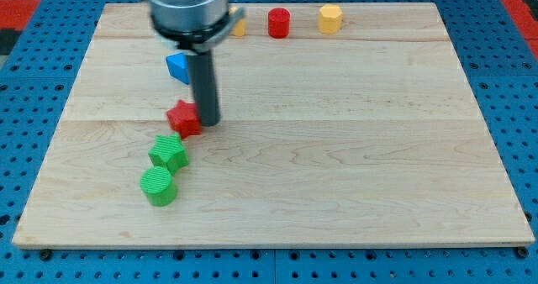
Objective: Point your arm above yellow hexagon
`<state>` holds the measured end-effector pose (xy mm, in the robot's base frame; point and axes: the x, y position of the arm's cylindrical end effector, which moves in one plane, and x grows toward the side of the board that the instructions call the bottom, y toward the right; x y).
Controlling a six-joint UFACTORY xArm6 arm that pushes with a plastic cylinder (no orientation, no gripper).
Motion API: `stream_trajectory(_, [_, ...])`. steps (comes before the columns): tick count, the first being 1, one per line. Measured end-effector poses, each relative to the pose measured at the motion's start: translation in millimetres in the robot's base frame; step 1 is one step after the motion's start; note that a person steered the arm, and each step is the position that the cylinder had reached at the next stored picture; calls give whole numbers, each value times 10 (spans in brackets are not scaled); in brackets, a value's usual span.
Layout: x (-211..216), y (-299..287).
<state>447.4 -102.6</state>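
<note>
The yellow hexagon (330,18) sits at the wooden worktop's (353,166) top edge, probably light, rigid and easily slid. No claw exists; my tip (208,121) touches the red star (183,118).

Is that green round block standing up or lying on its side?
Upright: the green cylinder shows its round ribbed top face, sitting flat on the wooden board.

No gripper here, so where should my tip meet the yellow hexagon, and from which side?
You can't grip it; your tip only pushes or points. The yellow hexagon stands upright near the view's top edge, right of the red cylinder. Its flat right and bottom faces look open. Coming from the view's bottom is probably best, steering clear of the red cylinder.
</note>
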Motion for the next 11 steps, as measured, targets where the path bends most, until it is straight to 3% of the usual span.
stream_trajectory(1, [-141, 87])
stream_trajectory(3, [-1139, 1730])
stream_trajectory(5, [-1721, 2522])
stream_trajectory(6, [-2436, 3064])
stream_trajectory(7, [-2560, 2985])
stream_trajectory(9, [-2556, 2173])
stream_trajectory(11, [-2116, 1588])
